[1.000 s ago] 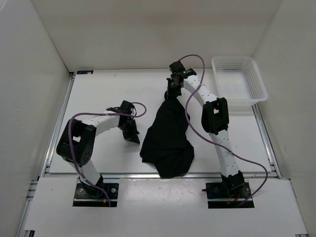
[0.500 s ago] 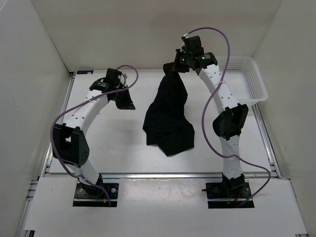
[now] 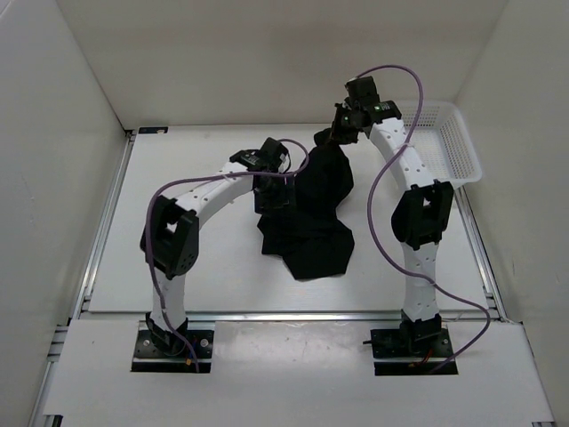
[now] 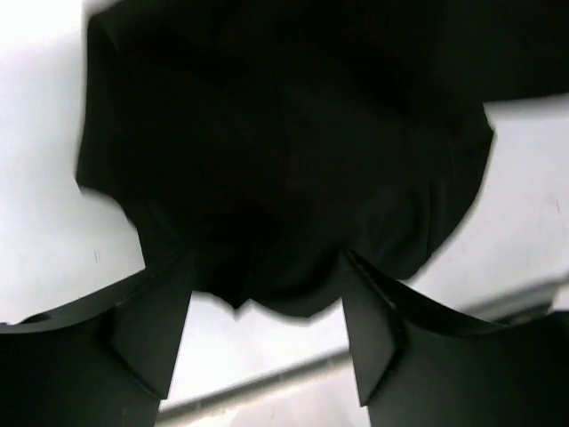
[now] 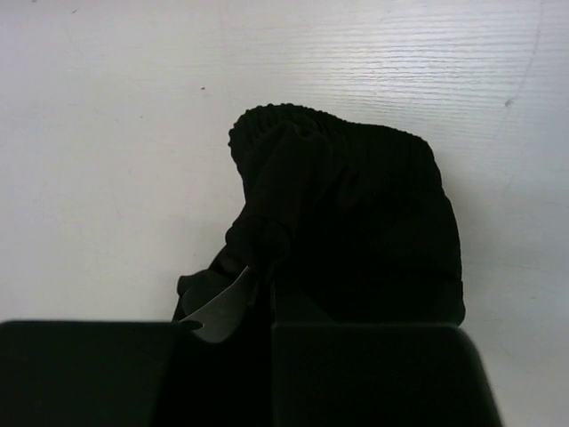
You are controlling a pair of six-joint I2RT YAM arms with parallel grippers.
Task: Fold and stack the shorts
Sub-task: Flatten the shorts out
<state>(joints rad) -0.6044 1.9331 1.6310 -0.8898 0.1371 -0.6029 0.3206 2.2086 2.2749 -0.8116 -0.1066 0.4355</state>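
The black shorts (image 3: 311, 218) hang from their top end, and their lower part rests crumpled on the white table (image 3: 196, 258). My right gripper (image 3: 341, 133) is shut on the upper bunch of cloth, high at the back. In the right wrist view the shorts' gathered waistband (image 5: 347, 178) droops below the shut gripper (image 5: 267, 294). My left gripper (image 3: 271, 194) is at the shorts' left edge, open. In the left wrist view the shorts (image 4: 284, 151) fill the space just past the spread gripper (image 4: 262, 334). The cloth dips into the top of the gap between its fingers (image 4: 147, 334), with table and metal rail below.
A white mesh basket (image 3: 433, 147) stands at the back right corner, close to the right arm. White walls close in the table on the left, back and right. A metal rail (image 3: 293, 313) runs along the near edge.
My left arm swung from the far left over to the shorts' left edge and its jaws opened. The right gripper carried the shorts' top slightly right and back.
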